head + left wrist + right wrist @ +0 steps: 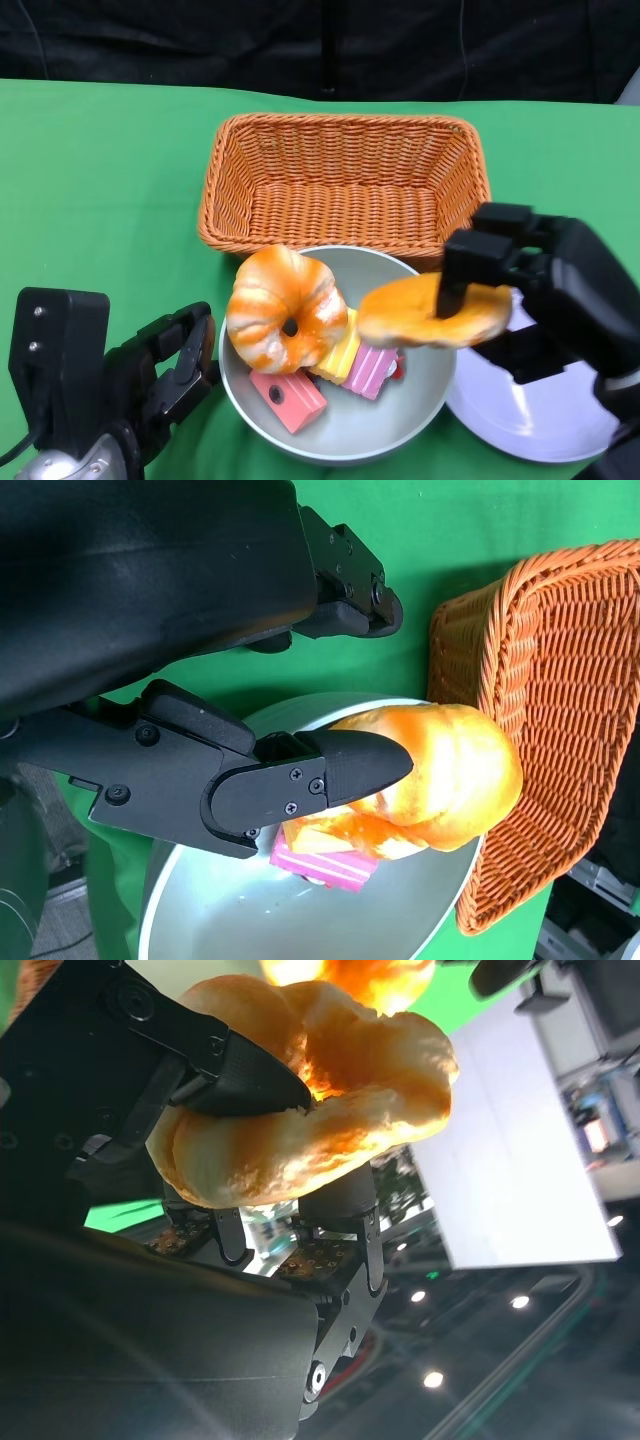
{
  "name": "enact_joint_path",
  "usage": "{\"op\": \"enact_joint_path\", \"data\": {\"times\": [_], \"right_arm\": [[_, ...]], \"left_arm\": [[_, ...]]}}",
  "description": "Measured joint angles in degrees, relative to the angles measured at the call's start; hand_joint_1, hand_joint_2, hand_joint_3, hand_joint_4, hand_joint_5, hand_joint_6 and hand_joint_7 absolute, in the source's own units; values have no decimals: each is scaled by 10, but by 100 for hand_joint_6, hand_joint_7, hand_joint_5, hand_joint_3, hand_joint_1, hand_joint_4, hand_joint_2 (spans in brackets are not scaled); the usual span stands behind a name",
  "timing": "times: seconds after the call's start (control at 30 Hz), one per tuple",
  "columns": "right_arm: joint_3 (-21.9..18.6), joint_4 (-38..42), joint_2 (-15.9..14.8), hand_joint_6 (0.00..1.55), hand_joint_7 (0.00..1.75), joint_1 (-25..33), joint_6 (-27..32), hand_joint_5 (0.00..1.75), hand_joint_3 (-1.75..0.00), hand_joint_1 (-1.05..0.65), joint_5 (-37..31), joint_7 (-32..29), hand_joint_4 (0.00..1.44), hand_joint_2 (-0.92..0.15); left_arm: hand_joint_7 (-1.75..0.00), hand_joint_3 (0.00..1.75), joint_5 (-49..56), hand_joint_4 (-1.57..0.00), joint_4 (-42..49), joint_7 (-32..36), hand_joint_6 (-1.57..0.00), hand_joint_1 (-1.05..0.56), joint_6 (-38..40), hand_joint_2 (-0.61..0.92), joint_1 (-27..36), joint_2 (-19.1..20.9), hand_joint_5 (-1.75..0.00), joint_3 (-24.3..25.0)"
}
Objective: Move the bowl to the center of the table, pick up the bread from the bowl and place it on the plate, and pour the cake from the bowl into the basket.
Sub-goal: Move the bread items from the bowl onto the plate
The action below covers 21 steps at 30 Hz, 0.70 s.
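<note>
Green tabletop [110, 170], carrying: one wicker basket [345, 180] at the far centre, nothing visible inside; one grey bowl [345, 430] just in front of the basket, near edge of the basket close to the bowl's far rim; one light purple plate [530, 410] at the bowl's right side, rim touching or nearly touching the bowl. Contents of bowl: one ring-shaped bread [285, 310], orange-and-white glazed, leaning at the left; cake pieces [345, 375] beneath and beside it, in red, yellow and pink. Second bread [435, 312], flat and golden, held above the bowl's right rim, pinched between the fingers of the right robot hand [490, 275], clear of the bowl. Left robot hand [165, 375] low at the bowl's left side, fingers apart, holding nothing, fingertips just beside the rim.
</note>
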Motion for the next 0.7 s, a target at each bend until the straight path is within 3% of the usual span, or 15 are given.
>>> {"op": "enact_joint_path", "data": {"times": [0.37,0.7], "right_arm": [[-84,11,-25,75,173,32,19,175,-166,-18,21,4,98,-20],[-104,88,-40,75,171,41,40,175,-163,-18,-25,-42,98,-19]], "left_arm": [[-1,68,-1,0,0,0,-31,-68,0,92,-1,2,-69,-1],[-1,67,0,0,0,-1,-31,-68,-1,92,-1,3,-73,-3]]}}
